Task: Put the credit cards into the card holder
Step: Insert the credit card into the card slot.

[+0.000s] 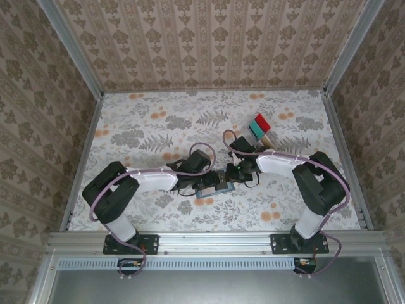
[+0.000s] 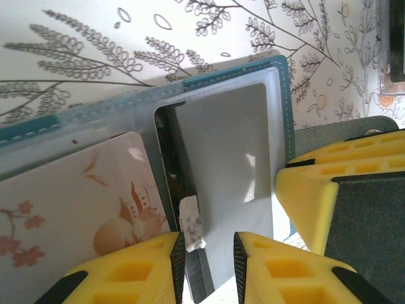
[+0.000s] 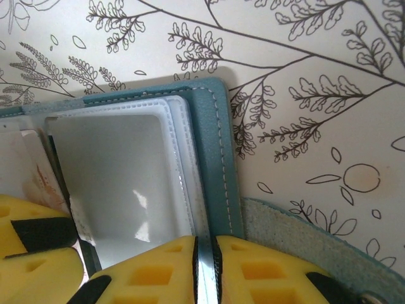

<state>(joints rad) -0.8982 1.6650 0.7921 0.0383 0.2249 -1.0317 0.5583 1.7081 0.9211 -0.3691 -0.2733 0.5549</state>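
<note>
Open on the floral surface [image 1: 145,126] between the two arms: card holder [image 1: 212,188], an illustrated white card [image 2: 76,209] at one inner pocket. Left tool [image 2: 205,253] at the lower edge of the grey pocket [image 2: 221,145] alongside, fingers part open. Right tool [image 3: 205,259] clamped thin on the teal cover edge; red and teal cards [image 1: 260,120] standing together, far right.

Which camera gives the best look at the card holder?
The left wrist view: the card holder lies open up close, with its teal stitched edge and clear pockets plain. The right wrist view shows one corner of it; the top view, a small, half-hidden patch.
</note>
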